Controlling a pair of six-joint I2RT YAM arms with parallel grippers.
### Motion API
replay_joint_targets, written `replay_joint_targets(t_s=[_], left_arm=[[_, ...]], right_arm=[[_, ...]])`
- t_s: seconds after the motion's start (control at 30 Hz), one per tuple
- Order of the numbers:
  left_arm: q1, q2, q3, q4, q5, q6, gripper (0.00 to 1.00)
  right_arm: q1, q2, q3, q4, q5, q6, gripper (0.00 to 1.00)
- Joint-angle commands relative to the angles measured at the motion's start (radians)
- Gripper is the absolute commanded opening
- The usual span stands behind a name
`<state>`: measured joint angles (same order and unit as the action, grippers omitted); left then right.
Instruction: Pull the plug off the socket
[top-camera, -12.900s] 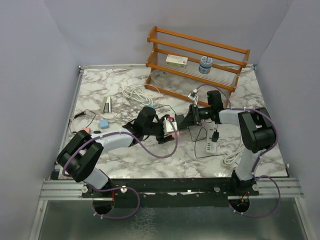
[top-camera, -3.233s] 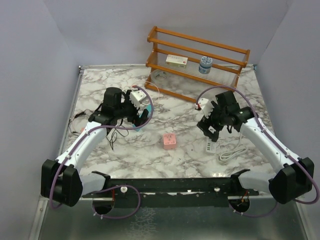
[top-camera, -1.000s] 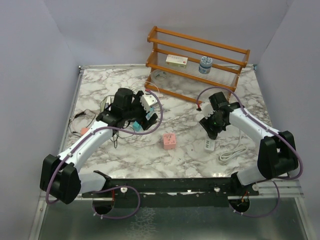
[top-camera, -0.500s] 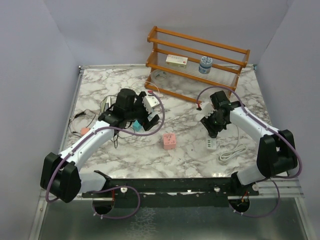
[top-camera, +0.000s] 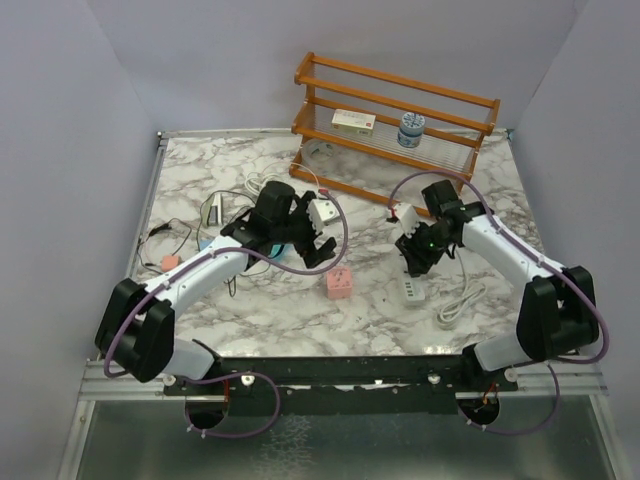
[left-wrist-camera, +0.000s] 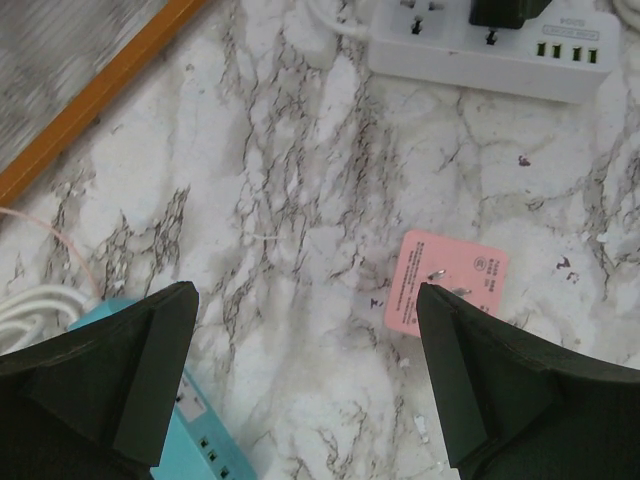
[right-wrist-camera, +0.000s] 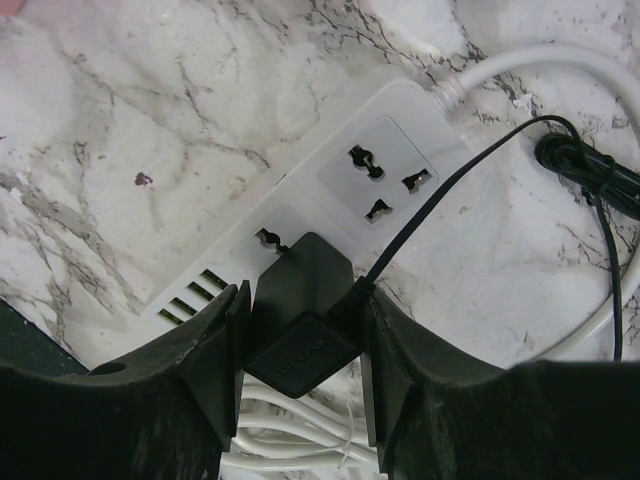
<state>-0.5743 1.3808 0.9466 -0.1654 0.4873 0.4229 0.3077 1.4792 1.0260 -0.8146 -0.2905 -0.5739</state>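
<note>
With right hand (right-wrist-camera: 303, 345) clamped on the plug (right-wrist-camera: 300, 290), seated in the socket (right-wrist-camera: 375, 165) on the table (right-wrist-camera: 150, 90): grasp made, next calls for a straight pull out, likely dragging the socket unless braced.

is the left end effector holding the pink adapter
No, the left end effector is open wide with nothing gripped, and the pink adapter lies free on the marble table beneath it.
</note>
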Motion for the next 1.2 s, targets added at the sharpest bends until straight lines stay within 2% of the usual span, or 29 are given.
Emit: replay_joint_targets(t_s=[0.0, 0.13, 0.27, 0.43, 0.63, 0.8, 0.93, 1.03, 1.17], left_arm=[[-0.044, 0.039, -0.001, 0.104, 0.123, -0.009, 0.99], [-0.107, 0.097, 0.016, 0.158, 0.109, -0.047, 0.99], [-0.164, 0.175, 0.017, 0.313, 0.044, -0.207, 0.99], [-0.235, 0.287, 0.024, 0.472, 0.01, -0.368, 0.99], [-0.29, 0.403, 0.027, 0.638, -0.007, -0.479, 0.98], [-0.333, 0.496, 0.077, 0.684, -0.031, -0.519, 0.93], [-0.351, 0.554, 0.097, 0.724, -0.012, -0.494, 0.91], [-0.357, 0.592, 0.095, 0.76, -0.001, -0.465, 0.91], [-0.369, 0.644, 0.098, 0.783, -0.059, -0.453, 0.94]], right_arm=[[0.016, -0.082, -0.023, -0.022, -0.09, -0.093, 0.01], [0.018, -0.101, -0.05, 0.051, 0.02, -0.064, 0.01], [0.018, -0.053, -0.054, 0.074, 0.063, 0.015, 0.01], [0.009, 0.013, -0.053, 0.112, 0.04, 0.087, 0.0], [-0.062, 0.064, -0.03, 0.127, -0.07, 0.127, 0.01], [-0.099, 0.067, -0.029, 0.131, -0.133, 0.133, 0.0], [-0.101, 0.073, -0.036, 0.124, -0.148, 0.131, 0.01], [-0.102, 0.083, -0.035, 0.119, -0.151, 0.132, 0.0], [-0.102, 0.091, -0.031, 0.113, -0.163, 0.136, 0.01]])
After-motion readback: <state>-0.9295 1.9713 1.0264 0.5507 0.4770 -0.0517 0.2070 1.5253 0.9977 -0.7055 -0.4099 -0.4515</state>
